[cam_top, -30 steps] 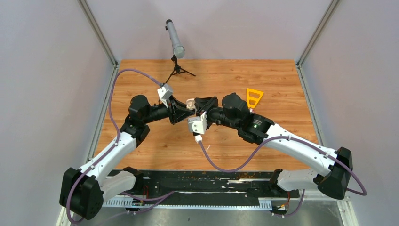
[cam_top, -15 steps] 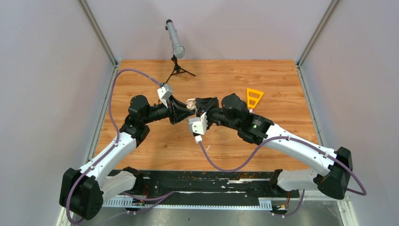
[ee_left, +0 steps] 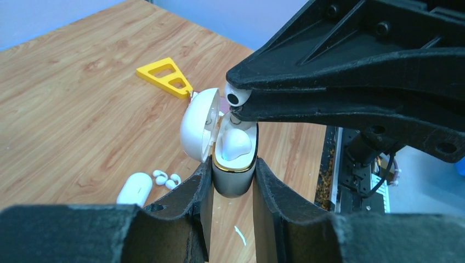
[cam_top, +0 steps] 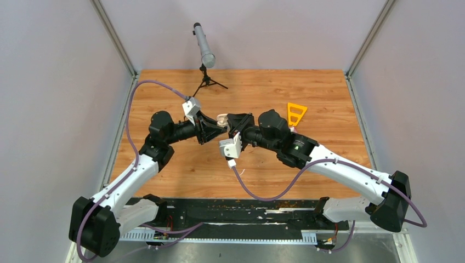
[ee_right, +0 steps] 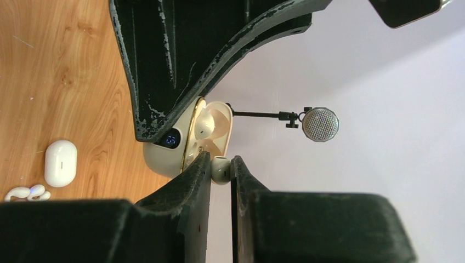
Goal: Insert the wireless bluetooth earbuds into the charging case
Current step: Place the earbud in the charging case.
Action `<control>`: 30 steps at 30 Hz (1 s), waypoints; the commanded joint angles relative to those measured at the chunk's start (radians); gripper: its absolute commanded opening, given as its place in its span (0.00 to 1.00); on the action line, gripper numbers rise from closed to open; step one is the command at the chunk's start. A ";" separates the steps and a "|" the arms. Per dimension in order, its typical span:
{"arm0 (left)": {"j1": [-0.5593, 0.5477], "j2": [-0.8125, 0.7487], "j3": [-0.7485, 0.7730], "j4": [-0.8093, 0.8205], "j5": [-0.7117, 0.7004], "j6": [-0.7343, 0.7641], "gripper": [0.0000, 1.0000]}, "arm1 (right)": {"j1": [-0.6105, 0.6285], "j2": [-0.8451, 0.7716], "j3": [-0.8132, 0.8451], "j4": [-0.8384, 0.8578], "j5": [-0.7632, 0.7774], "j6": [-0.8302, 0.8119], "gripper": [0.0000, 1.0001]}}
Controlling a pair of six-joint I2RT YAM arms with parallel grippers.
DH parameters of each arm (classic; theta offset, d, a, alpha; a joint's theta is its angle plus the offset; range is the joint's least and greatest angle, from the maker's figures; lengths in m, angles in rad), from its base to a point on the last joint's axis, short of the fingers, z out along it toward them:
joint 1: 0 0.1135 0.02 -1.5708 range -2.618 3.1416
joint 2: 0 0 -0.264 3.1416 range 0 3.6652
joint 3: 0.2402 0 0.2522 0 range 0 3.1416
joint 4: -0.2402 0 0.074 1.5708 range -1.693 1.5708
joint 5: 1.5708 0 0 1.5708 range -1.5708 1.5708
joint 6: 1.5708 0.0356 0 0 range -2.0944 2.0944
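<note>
My left gripper [ee_left: 233, 164] is shut on a small white charging case [ee_left: 236, 183] with a gold rim. It holds the case upright above the table with its lid [ee_left: 198, 125] open. A white bud [ee_left: 236, 143] sits inside the case. My right gripper [ee_right: 220, 167] is shut on a tiny white earbud [ee_right: 220, 171]. It holds this earbud [ee_left: 237, 96] right at the case's open mouth [ee_right: 204, 127]. In the top view the two grippers meet mid-table, the left [cam_top: 215, 127] and the right [cam_top: 230, 123], around the case [cam_top: 222, 118].
A second white case [ee_left: 134, 189] lies shut on the wooden table, with loose white earbuds [ee_left: 166, 178] beside it. A yellow triangle [cam_top: 296, 113] lies at the right. A microphone on a tripod [cam_top: 205, 50] stands at the far edge. A white scrap [ee_left: 239, 234] lies below the case.
Almost nothing. The meeting grippers have stayed almost still. Both grips are unchanged.
</note>
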 commanded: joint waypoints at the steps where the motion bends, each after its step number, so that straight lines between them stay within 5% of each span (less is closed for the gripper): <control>1: 0.002 -0.032 0.000 0.101 -0.030 0.007 0.00 | -0.005 -0.017 -0.048 0.023 -0.028 -0.073 0.00; 12: 0.002 -0.051 -0.056 0.194 -0.060 0.007 0.00 | -0.004 -0.021 -0.061 0.041 -0.023 -0.096 0.16; 19: 0.003 -0.058 -0.102 0.258 -0.096 0.034 0.00 | -0.004 -0.024 -0.011 -0.038 -0.029 -0.053 0.34; 30: 0.003 -0.059 -0.148 0.344 -0.098 0.086 0.00 | -0.007 -0.048 0.089 -0.218 -0.029 0.025 0.41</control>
